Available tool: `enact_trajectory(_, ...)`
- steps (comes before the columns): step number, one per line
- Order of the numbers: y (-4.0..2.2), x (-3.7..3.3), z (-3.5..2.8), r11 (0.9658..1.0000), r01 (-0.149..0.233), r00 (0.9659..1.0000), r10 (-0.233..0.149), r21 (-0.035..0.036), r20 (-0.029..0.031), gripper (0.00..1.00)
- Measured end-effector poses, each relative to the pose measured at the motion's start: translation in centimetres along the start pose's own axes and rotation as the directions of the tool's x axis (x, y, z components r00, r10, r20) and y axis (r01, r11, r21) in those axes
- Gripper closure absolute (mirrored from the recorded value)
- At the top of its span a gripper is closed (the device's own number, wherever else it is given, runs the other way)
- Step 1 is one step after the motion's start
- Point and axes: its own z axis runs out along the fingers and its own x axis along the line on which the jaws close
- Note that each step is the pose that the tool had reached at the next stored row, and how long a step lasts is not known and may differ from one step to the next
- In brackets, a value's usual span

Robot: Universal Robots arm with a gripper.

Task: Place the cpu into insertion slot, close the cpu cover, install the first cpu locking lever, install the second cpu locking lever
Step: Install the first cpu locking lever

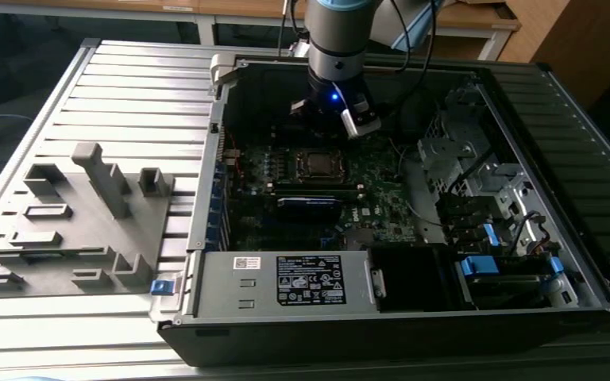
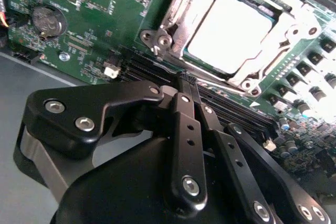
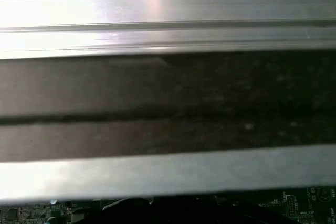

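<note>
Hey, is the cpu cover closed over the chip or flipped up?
Closed: in the second wrist view the cover lies flat around the chip, whose bright top shows through its window.

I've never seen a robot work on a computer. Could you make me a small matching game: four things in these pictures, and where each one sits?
Things:
1. cpu
2. coin battery
3. power supply box
4. grey fixture tray

Places:
A. outside the case, on the exterior view's left
B. on the green board, round in its holder
C. in the socket, showing through the cpu cover window
D. inside the case, bearing a white label

Pairs: 1-C, 2-B, 3-D, 4-A
</note>
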Motion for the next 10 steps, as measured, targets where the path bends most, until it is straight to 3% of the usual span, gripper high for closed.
enact_trajectory(5, 0.09, -0.56, 0.06, 1.0, 0.0, 1.0, 0.0, 0.0009, 0.0001, 0.89)
enact_trajectory(10, 0.37, -0.69, 0.11, 1.0, -0.002, 1.0, 0.002, 0.0042, 0.0006, 0.89)
